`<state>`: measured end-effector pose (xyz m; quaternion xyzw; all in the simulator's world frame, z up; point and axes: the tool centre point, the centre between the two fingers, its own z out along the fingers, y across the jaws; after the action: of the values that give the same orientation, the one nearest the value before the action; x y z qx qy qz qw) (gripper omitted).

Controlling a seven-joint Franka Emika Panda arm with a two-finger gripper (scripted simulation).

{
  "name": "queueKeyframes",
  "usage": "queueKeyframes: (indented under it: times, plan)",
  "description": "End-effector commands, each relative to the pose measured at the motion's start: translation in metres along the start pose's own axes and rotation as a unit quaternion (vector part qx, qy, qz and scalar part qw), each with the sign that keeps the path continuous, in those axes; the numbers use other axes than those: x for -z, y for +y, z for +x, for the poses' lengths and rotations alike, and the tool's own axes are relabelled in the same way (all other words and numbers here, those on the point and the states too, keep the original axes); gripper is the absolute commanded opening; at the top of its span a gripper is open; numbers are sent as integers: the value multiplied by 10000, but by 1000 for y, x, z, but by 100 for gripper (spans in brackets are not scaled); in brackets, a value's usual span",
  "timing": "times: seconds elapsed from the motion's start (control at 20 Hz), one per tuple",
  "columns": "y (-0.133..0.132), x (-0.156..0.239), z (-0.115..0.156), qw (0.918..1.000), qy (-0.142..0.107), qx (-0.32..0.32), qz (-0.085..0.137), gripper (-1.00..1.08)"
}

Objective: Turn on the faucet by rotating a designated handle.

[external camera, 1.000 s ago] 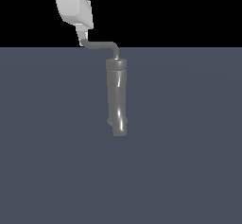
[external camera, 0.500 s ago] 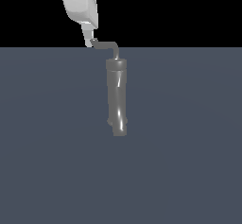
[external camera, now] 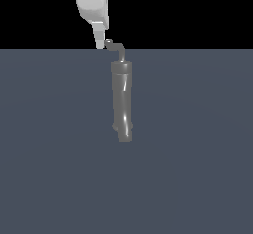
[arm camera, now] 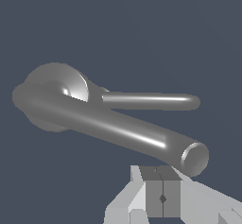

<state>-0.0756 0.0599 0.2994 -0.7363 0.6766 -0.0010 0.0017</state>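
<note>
The tool (arm camera: 162,190) is being shown in the wrist view with its 2 grey pads pressed flat against each other, so it is closed with nothing between them. In the exterior view the tool (external camera: 100,44) is being held with its tip just beside the hooked end of the handle (external camera: 115,49), on the exterior view's left of it; whether the 2 are touching cannot be told. The white arm (external camera: 91,3) is being seen coming down from the top edge of the exterior view, nearly upright, with the tool pointing downward. The faucet (external camera: 122,99) is being shown as a thick dark grey upright cylinder near the middle of the exterior view, with the thin handle rising from its top and bending toward the tool. In the wrist view the faucet (arm camera: 118,128) and the handle (arm camera: 151,101) are being seen close ahead of the pads. The plain grey-blue surface (external camera: 197,154) is being seen spreading to the edges on both sides of the faucet.
</note>
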Motion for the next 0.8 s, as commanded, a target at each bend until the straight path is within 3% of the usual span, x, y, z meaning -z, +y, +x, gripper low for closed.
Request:
queueKeyframes:
  times: [0.0,0.5,0.55,0.6,0.75]
  plan:
    - [2,0,22,10000,3,-80,-3,-100]
    - [11,0,87,9999,4,-120,-19,-100]
    - [11,0,87,9999,4,-120,-19,-100]
    - [8,0,58,9999,-1,101,-19,-100]
    - [1,0,70,10000,0,71,-19,-100]
